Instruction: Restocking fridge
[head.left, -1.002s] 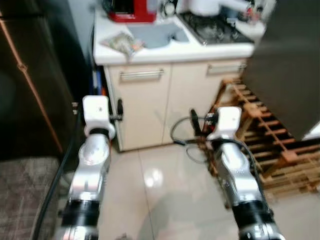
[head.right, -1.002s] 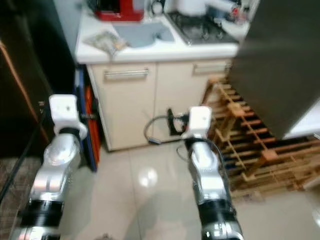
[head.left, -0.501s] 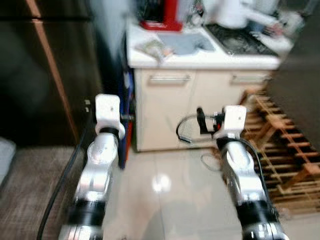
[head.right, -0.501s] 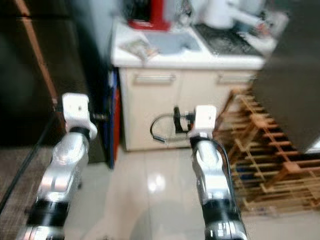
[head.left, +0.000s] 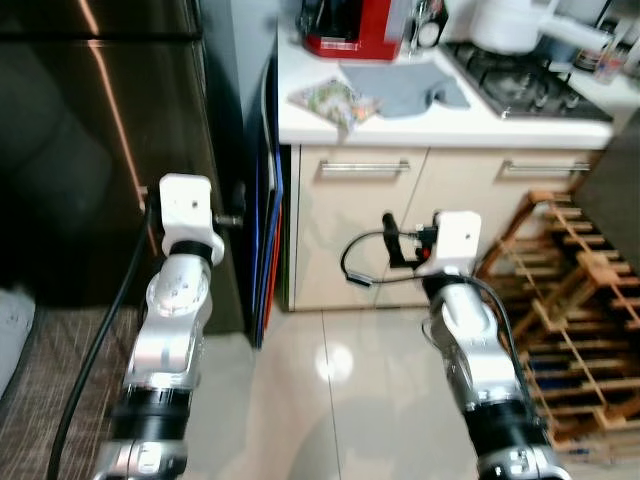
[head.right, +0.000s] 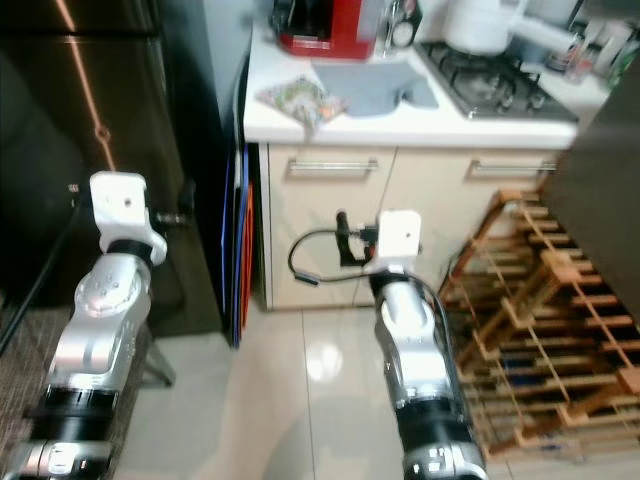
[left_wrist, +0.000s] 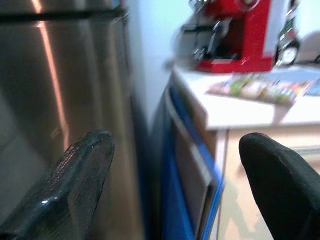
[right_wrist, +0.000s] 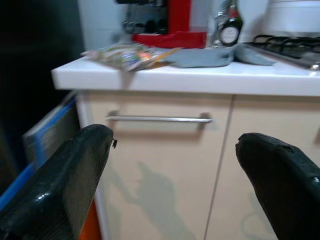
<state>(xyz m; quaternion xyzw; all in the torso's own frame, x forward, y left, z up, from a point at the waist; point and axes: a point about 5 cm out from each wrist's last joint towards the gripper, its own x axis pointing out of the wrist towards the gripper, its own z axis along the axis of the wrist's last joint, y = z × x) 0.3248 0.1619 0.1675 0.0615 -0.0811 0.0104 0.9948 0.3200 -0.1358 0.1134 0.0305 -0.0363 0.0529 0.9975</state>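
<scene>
The dark steel fridge (head.left: 90, 150) stands at the left, its door closed, with an orange streak of reflected light down its front. My left gripper (left_wrist: 175, 190) is held out at chest height, close to the fridge's right edge (left_wrist: 60, 100), open and empty. My right gripper (right_wrist: 175, 185) is open and empty too, pointing at the cream cabinet drawer (right_wrist: 160, 150) under the counter. A colourful food packet (head.left: 335, 100) lies on the white counter (head.left: 440, 125) beside a grey cloth (head.left: 405, 85).
Flat blue and red boards (head.left: 268, 230) lean in the gap between fridge and cabinet. A red coffee machine (head.left: 355, 25), a hob (head.left: 520, 85) and a white pot (head.left: 510, 25) sit on the counter. A wooden rack (head.left: 580, 330) stands at the right, a table (head.left: 50, 380) at the lower left.
The camera has swung left, so the fridge now takes up more of the left side and the counter sits further right. Both arms keep the same raised pose with open fingers.
</scene>
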